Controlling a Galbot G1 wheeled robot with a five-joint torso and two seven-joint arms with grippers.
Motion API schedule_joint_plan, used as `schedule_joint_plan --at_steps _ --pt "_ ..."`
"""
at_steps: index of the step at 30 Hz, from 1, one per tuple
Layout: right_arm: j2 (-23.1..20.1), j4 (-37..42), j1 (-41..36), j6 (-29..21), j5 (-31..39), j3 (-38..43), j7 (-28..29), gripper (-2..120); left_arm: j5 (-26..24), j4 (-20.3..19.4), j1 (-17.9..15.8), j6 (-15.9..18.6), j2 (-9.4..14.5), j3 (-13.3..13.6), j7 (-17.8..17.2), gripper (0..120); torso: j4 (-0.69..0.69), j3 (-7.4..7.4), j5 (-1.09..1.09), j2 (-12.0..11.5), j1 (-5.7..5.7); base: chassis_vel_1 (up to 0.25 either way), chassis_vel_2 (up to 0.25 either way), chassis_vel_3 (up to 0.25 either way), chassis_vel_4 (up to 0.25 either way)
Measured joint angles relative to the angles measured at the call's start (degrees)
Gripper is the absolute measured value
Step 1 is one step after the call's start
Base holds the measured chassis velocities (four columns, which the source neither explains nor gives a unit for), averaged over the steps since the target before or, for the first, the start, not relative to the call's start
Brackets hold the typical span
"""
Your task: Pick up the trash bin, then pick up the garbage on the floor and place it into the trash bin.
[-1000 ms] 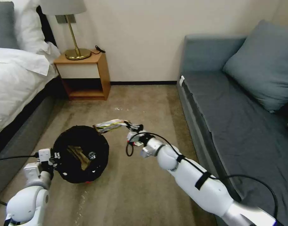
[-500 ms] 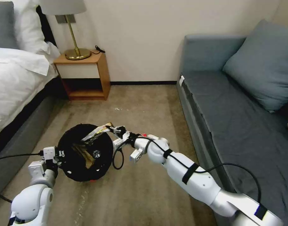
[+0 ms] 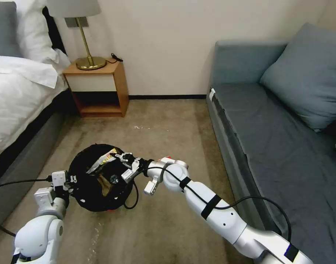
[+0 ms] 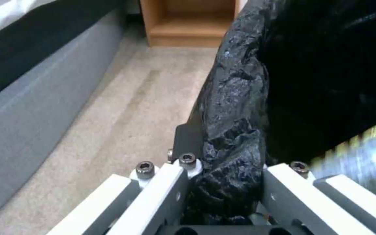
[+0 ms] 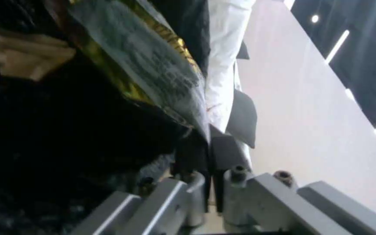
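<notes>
The trash bin, lined with a wrinkly black bag, is tilted so that its opening faces me. My left gripper is shut on its rim; in the left wrist view the fingers pinch the bag-covered rim. My right gripper is shut on one end of a silver-yellow snack wrapper, which hangs over the bin's opening. In the right wrist view the wrapper runs out from the closed fingertips. A tan paper wad and a clear bottle's end lie inside the bin.
A wooden nightstand with a brass lamp stands against the far wall. The bed runs along the left and a grey sofa along the right. Open carpet lies between them.
My right arm has swung left, carrying the wrapper from beside the bin to over its opening. The bin and my left gripper have shifted slightly right.
</notes>
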Motion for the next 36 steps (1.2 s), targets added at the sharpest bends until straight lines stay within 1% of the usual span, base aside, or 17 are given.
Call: schedule_joint_plan --at_steps 5,6,7,10,11,13,14,16,17,21,22,24,26,27,28,29,36 --pt "0.1 0.0 -0.4 0.1 0.3 0.0 -0.2 23 -0.4 -0.3 0.3 0.3 0.0 -0.1 0.0 4 0.0 0.0 0.0 0.0 0.0 0.0 0.0 0.0 0.0" --pt "0.2 0.1 -0.4 0.8 0.8 0.1 -0.6 32 -0.5 -0.6 0.3 0.4 0.0 -0.2 0.0 4 0.0 0.0 0.0 0.0 0.0 0.0 0.0 0.0 0.0" --pt "0.2 0.1 -0.4 0.8 0.8 0.1 -0.6 32 -0.5 -0.6 0.3 0.4 0.0 -0.2 0.0 4 0.0 0.0 0.0 0.0 0.0 0.0 0.0 0.0 0.0" --pt "0.6 0.1 -0.3 2.4 1.6 0.5 -1.2 47 -0.6 -0.7 0.5 0.5 0.0 -0.3 0.1 4 0.0 0.0 0.0 0.0 0.0 0.0 0.0 0.0 0.0" --pt "0.6 0.1 -0.3 2.4 1.6 0.5 -1.2 47 -0.6 -0.7 0.5 0.5 0.0 -0.3 0.1 4 0.0 0.0 0.0 0.0 0.0 0.0 0.0 0.0 0.0" --pt "0.6 0.1 -0.3 2.7 3.5 0.6 -1.8 57 -0.7 -0.7 0.5 0.5 0.0 -0.5 0.1 4 0.0 0.0 0.0 0.0 0.0 0.0 0.0 0.0 0.0" --pt "0.6 0.1 -0.3 2.7 3.5 0.6 -1.8 57 -0.7 -0.7 0.5 0.5 0.0 -0.5 0.1 4 0.0 0.0 0.0 0.0 0.0 0.0 0.0 0.0 0.0" --pt "-0.1 0.9 -0.3 2.1 9.7 1.2 -3.6 68 -1.2 -0.5 0.5 0.5 0.2 -1.0 0.1 4 0.0 0.0 0.0 0.0 0.0 0.0 0.0 0.0 0.0" --pt "-0.1 0.9 -0.3 2.1 9.7 1.2 -3.6 68 -1.2 -0.5 0.5 0.5 0.2 -1.0 0.1 4 0.0 0.0 0.0 0.0 0.0 0.0 0.0 0.0 0.0" --pt "-3.1 3.9 -1.9 -5.0 31.7 2.9 -7.4 86 -3.4 0.2 0.2 0.6 1.0 -2.6 -0.1 4 0.0 0.0 0.0 0.0 0.0 0.0 0.0 0.0 0.0" --pt "-3.1 3.9 -1.9 -5.0 31.7 2.9 -7.4 86 -3.4 0.2 0.2 0.6 1.0 -2.6 -0.1 4 0.0 0.0 0.0 0.0 0.0 0.0 0.0 0.0 0.0" --pt "-5.4 6.4 -4.1 -8.2 47.6 3.8 -9.0 96 -5.2 0.8 -0.1 0.8 1.7 -4.0 -0.4 4 -0.01 0.0 0.0 0.0 0.0 0.0 0.0 0.0 0.0" --pt "-6.8 9.1 -7.5 -10.5 61.2 5.1 -7.9 99 -6.4 1.7 -0.2 0.9 2.3 -5.2 -0.7 4 0.0 0.0 0.0 0.0 0.0 0.0 0.0 0.0 0.0" --pt "-6.8 9.1 -7.5 -10.5 61.2 5.1 -7.9 99 -6.4 1.7 -0.2 0.9 2.3 -5.2 -0.7 4 0.0 0.0 0.0 0.0 0.0 0.0 0.0 0.0 0.0" --pt "-7.2 10.8 -10.0 -11.5 67.9 6.2 -6.7 99 -6.7 2.2 -0.2 0.9 2.5 -5.8 -0.8 4 0.0 -0.01 0.01 0.0 -0.01 0.0 0.0 0.0 0.0" --pt "-7.2 11.8 -12.2 -11.7 71.5 7.5 -5.8 100 -7.0 2.7 -0.2 0.9 2.8 -6.4 -1.0 4 0.0 0.0 0.01 0.0 0.0 0.0 0.0 0.0 0.0" --pt "-5.9 16.5 -22.4 -10.2 77.3 17.3 -4.2 100 -7.5 4.6 0.3 0.2 3.9 -8.1 -1.1 4 0.0 0.0 0.01 0.0 0.0 0.0 0.0 0.0 0.0"
